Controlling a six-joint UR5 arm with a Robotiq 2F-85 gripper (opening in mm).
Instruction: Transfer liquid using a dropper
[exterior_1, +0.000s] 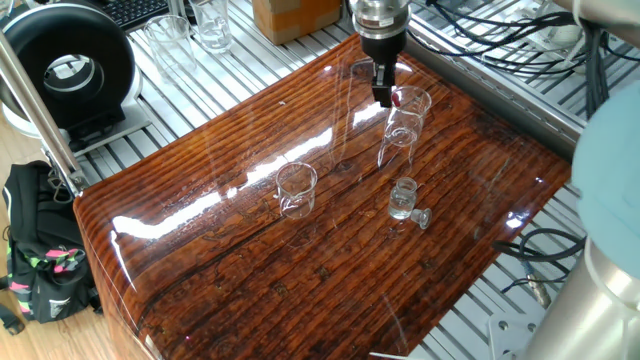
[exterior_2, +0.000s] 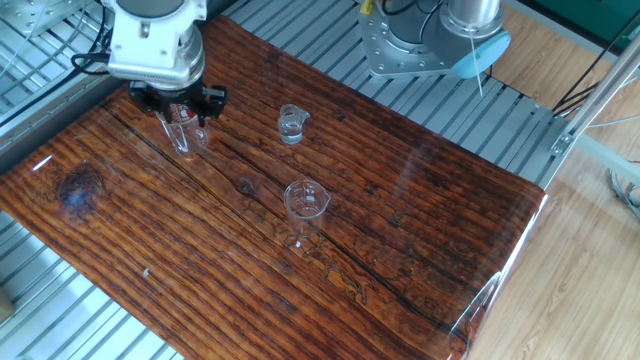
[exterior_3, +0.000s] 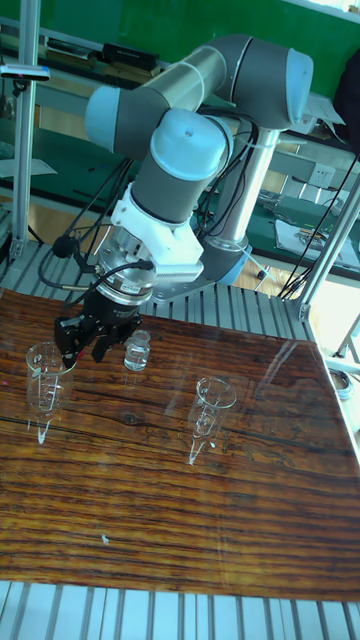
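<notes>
Glossy striped wood table (exterior_1: 250, 270) on a slatted metal bench, cables and a fan behind. Landmark: the tall glass vessel (exterior_1: 403, 125) at the far edge. Nearer than it stand a small beaker (exterior_1: 296, 190) and a small unstoppered bottle (exterior_1: 403, 199), well apart from each other. The dropper (exterior_1: 396, 99) stands inside the tall vessel: slim clear tube, barely visible, only the red bulb at the rim shows. Liquid too faint to make out. The gripper (exterior_1: 383, 93) sits right at that bulb; whether it pinches it I cannot tell. Judgement: dropper is light, thin, brittle and slippery on the tube; best taken at the soft bulb or just below, gently, or it squirts or cracks.
</notes>
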